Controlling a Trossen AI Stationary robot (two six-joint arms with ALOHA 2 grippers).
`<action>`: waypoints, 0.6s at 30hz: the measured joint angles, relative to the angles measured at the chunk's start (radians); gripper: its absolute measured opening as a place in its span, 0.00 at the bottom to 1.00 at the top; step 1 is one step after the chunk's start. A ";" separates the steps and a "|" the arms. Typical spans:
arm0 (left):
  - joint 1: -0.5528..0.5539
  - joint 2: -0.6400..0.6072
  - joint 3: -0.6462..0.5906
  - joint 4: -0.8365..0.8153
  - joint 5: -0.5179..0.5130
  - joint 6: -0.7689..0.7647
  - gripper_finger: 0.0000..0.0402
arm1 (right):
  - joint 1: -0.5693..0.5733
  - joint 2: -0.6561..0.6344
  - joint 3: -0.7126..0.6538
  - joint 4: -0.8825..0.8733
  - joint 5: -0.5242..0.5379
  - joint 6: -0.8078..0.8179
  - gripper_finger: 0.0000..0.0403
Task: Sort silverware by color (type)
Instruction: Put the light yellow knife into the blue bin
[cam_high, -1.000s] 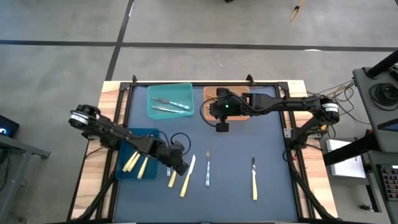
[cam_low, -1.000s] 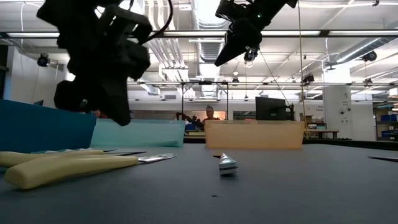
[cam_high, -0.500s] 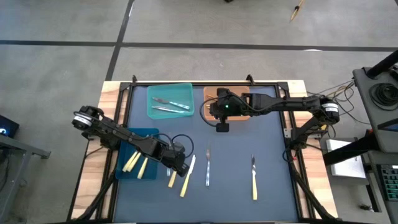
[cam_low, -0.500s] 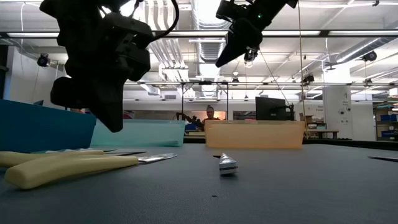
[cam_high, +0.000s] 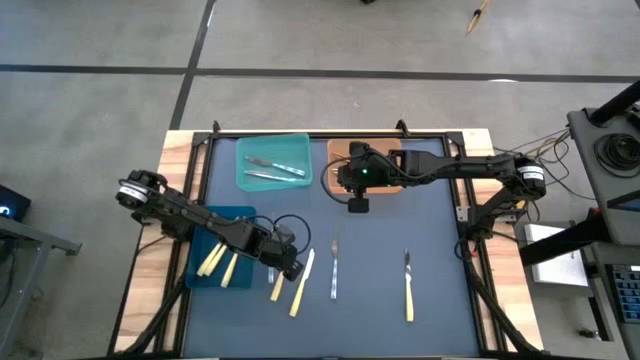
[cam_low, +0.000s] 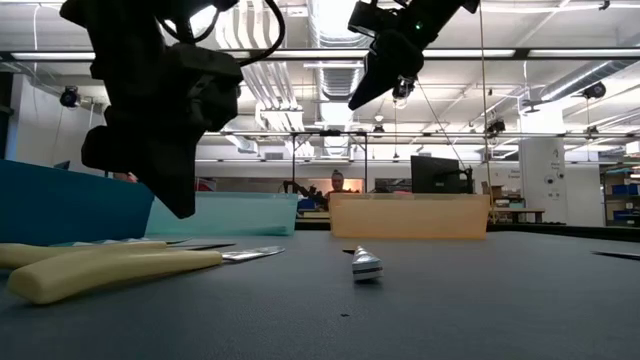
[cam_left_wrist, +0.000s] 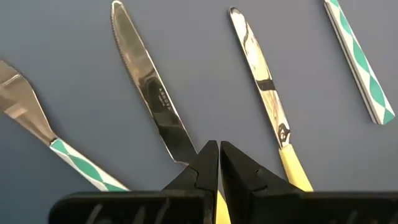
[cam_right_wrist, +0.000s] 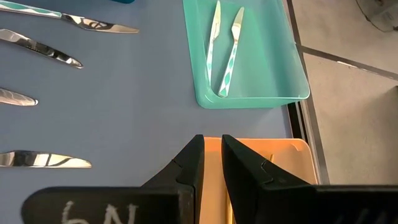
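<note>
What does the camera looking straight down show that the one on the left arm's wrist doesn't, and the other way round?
Only the overhead view takes in the whole table: the teal bin with two pieces in it, the orange bin under the right gripper, the blue bin with three yellow-handled pieces, and both arms. Only the left wrist view shows close detail: the serrated edge of a knife blade and green-and-white patterned handles. Both show the left gripper, shut and empty, above loose cutlery on the dark mat.

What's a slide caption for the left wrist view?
Left gripper, fingers shut, above a yellow-handled knife on the mat.
</note>
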 joint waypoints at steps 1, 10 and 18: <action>0.000 0.002 0.000 0.002 -0.003 -0.001 0.00 | 0.000 0.000 0.000 0.000 0.000 0.000 0.12; -0.001 0.059 0.019 0.022 -0.007 0.001 0.00 | 0.000 0.000 0.000 -0.001 0.000 0.000 0.12; -0.002 0.073 0.033 0.021 -0.005 0.008 0.00 | 0.000 0.000 -0.004 -0.002 0.000 0.003 0.12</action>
